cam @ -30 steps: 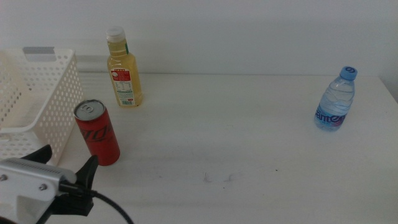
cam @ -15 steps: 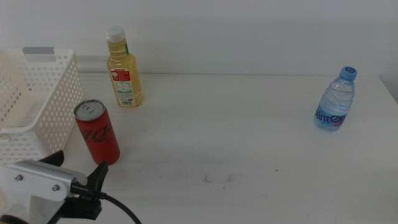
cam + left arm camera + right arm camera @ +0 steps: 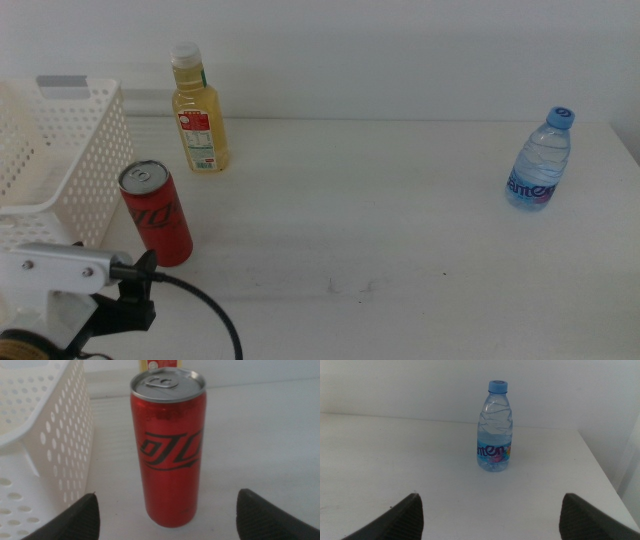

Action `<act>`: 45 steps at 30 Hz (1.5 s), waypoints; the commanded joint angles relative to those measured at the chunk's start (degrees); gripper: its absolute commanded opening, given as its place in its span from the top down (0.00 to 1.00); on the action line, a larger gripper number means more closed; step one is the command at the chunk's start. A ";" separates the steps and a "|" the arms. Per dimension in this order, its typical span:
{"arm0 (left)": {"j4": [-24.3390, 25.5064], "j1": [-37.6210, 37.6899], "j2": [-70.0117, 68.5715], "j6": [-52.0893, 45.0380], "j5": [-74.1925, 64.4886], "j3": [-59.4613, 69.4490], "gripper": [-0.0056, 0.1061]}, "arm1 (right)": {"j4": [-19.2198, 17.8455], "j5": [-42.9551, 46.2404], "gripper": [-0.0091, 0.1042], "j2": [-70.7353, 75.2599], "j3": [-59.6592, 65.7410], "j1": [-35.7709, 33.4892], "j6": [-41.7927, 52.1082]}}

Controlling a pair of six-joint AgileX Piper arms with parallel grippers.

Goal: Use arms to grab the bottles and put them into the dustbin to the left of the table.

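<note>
At the lower left of the frame my left arm (image 3: 60,290) sits just below the red can (image 3: 156,212), which stands upright beside the white dustbin (image 3: 60,165). The yellow bottle (image 3: 199,112) stands upper left; the water bottle (image 3: 540,160) stands far right.

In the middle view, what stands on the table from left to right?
White perforated plastic dustbin → red soda can → yellow-liquid bottle with white cap → small clear water bottle with blue cap.
</note>
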State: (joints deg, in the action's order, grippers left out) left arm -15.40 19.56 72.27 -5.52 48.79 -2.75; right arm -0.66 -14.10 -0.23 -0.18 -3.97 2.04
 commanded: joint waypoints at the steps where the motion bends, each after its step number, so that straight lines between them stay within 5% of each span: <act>1: -1.76 0.27 1.72 -0.66 1.55 -0.97 0.11 | -0.28 0.43 0.14 0.23 0.18 0.42 0.31; 11: 0.35 0.27 16.86 1.22 10.30 -6.13 0.11 | -0.28 0.43 0.14 0.23 0.18 0.42 0.31; 28: -7.37 0.27 34.02 1.22 10.58 -21.51 0.12 | -0.28 0.43 0.14 0.23 0.18 0.42 0.31; 32: -8.64 0.27 33.54 1.22 9.95 -21.39 0.28 | -0.28 0.43 0.14 0.23 0.18 0.42 0.31; 39: -7.25 0.37 20.61 -0.52 -10.75 -21.43 0.95 | -0.28 0.43 0.14 0.23 0.18 0.42 0.31; 45: -9.22 -2.36 1.57 -3.40 -57.61 -31.57 0.97 | -0.28 0.43 0.14 0.23 0.18 0.42 0.31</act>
State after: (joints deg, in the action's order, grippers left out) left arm -25.18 18.29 78.15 -7.61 1.42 -30.91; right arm -0.66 -14.10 -0.23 -0.18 -3.97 2.04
